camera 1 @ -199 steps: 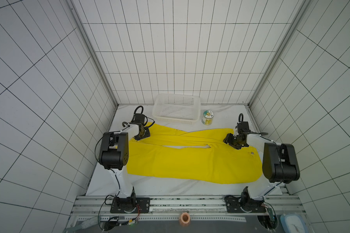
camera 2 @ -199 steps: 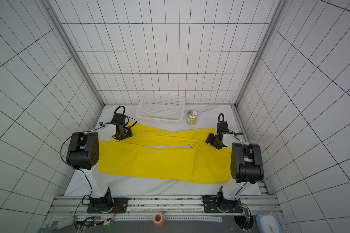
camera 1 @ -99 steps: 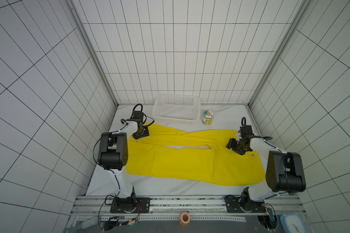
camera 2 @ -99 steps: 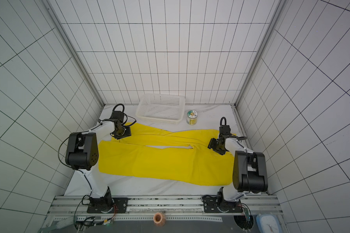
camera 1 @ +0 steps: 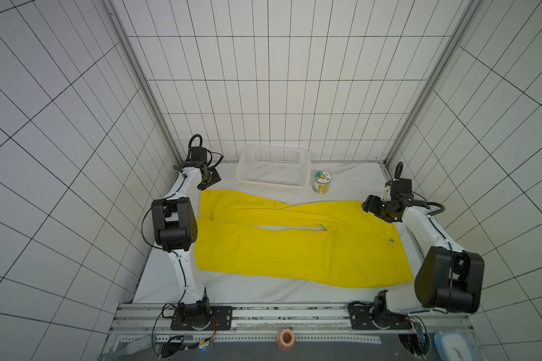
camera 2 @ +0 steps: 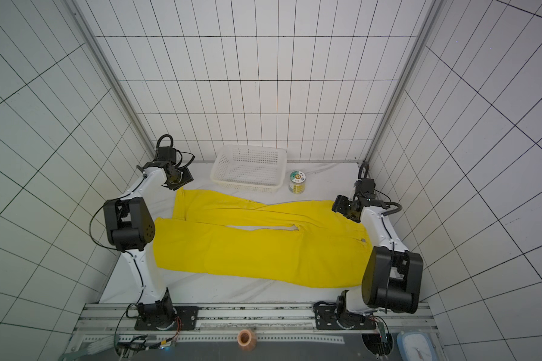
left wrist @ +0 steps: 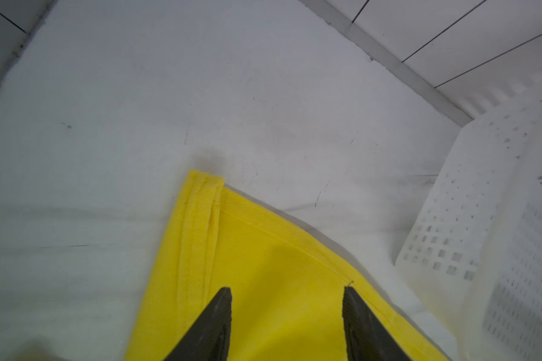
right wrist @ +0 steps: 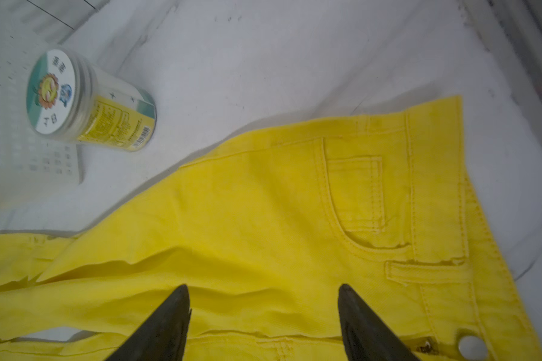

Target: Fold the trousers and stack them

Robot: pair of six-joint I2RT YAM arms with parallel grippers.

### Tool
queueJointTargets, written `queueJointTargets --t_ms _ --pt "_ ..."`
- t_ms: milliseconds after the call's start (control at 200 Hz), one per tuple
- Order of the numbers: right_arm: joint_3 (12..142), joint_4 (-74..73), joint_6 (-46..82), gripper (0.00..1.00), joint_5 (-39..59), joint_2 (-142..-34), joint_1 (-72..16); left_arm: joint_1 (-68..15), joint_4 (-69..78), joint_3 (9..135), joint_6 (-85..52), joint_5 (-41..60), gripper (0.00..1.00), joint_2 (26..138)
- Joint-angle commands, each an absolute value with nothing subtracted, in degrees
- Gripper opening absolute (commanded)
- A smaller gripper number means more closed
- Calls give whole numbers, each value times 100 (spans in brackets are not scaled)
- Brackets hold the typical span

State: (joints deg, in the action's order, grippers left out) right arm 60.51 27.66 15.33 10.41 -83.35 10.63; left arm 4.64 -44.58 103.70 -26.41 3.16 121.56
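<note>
Now we are seeing both arms drawing back from the trousers (camera 1: 294,247), which are lying flat and unfolded across the white table cover (camera 1: 248,284), with the waist at 3 o'clock and the leg ends at 9 o'clock. A second ago the left gripper (camera 1: 208,181) was resting on the far leg's end; now it is hanging over that end's far corner, at about 10 o'clock, with its jaws standing apart and gripping nothing. The right gripper (camera 1: 376,208) is lifting off the far waist corner at 2 o'clock, with its jaws also wide and empty. We are judging that the spreading is finished and the first fold is not yet begun. The white basket (camera 1: 273,189) is standing at 12 o'clock, just beyond the far leg, and a small jar (camera 1: 321,183) is standing beside it at 1 o'clock. Both are sitting close to the far edge of the cloth, so a lifted leg could be brushing them.
</note>
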Motion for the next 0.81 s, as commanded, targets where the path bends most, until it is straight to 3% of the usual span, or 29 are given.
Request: queueJointTargets --t_ms 0,565,800 --pt "6671 2815 1372 75 1199 -8522 1230 448 -4892 10715 -3481 224 57 12738" --pt "7070 2700 1248 76 1196 -9312 1858 356 -5318 11835 -3355 -137 55 14033" --pt "7644 2846 1169 78 788 -9890 1962 308 -5643 11705 -2987 -644 53 13964"
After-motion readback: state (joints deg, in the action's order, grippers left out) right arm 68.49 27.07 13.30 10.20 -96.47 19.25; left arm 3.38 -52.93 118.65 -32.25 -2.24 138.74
